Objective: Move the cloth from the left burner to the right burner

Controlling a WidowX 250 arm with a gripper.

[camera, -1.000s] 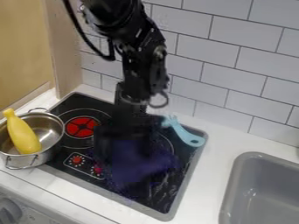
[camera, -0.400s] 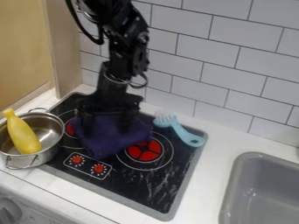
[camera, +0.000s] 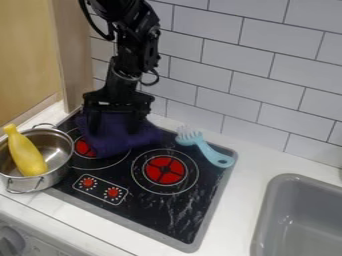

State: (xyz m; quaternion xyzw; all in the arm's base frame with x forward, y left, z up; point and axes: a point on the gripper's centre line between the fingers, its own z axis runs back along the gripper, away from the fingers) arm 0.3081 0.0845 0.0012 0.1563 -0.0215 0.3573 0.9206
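The gripper [camera: 117, 123] hangs over the back left part of the black stove, directly above the dark purple cloth [camera: 115, 139] and touching its upper part. The cloth lies bunched across the back of the left burner [camera: 85, 147], whose red centre shows partly at the cloth's left edge. Part of the cloth reaches right, behind the right burner [camera: 165, 170]. That right burner is uncovered, with its red centre and white rings in full view.
A metal pot [camera: 59, 155] holding a yellow bottle-shaped object [camera: 25, 152] stands at the stove's left edge. A light blue brush [camera: 208, 148] lies on the back right corner of the stove. The grey sink [camera: 294, 220] is at the right, and a tiled wall [camera: 247, 90] rises behind.
The gripper and cloth have moved together from the right burner back and to the left, onto the left burner's back side. The right burner has come into view. The pot and brush have stayed put.
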